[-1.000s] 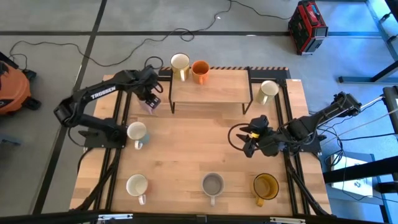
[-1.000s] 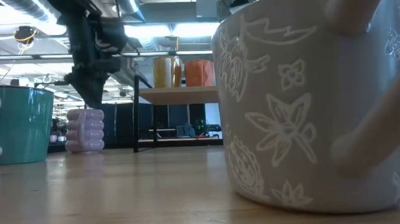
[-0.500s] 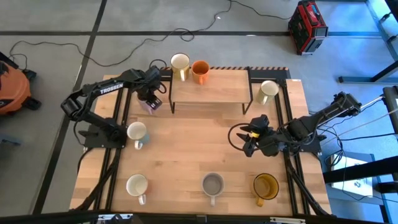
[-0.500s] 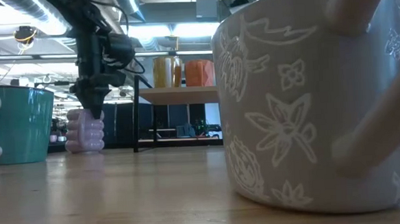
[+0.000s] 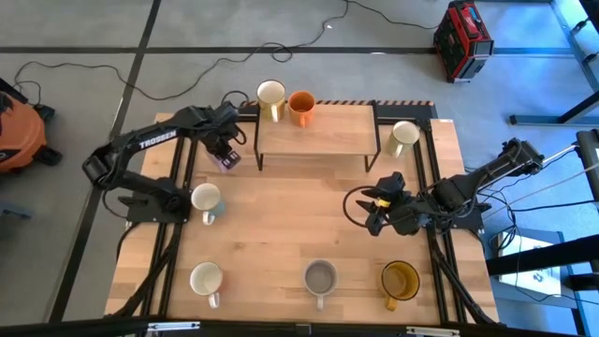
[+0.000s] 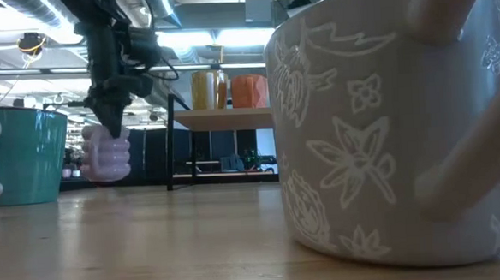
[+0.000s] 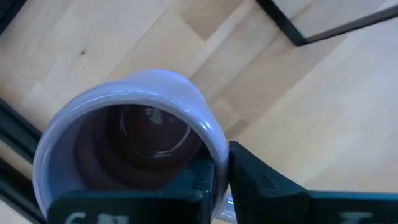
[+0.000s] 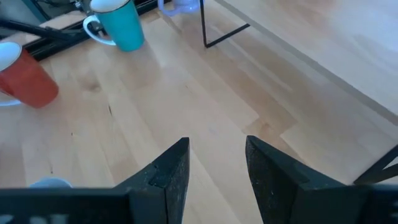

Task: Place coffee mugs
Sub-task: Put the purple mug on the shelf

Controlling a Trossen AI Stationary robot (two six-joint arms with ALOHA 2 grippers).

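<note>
The left gripper (image 5: 227, 155) had been closed on the rim of the lilac mug (image 6: 105, 154), one finger inside and one outside, where a moment before it had been wide above it. The mug, just left of the shelf (image 5: 316, 140), appeared lifted slightly off the table (image 5: 299, 215). A carry seemed next. The right gripper (image 5: 372, 217) waited mid-table, part open and empty.

Left gripper (image 5: 227, 148) pinches the lilac mug's (image 5: 226, 157) rim, just left of the shelf (image 5: 314, 131); right gripper (image 5: 372, 214) waits open below it.
</note>
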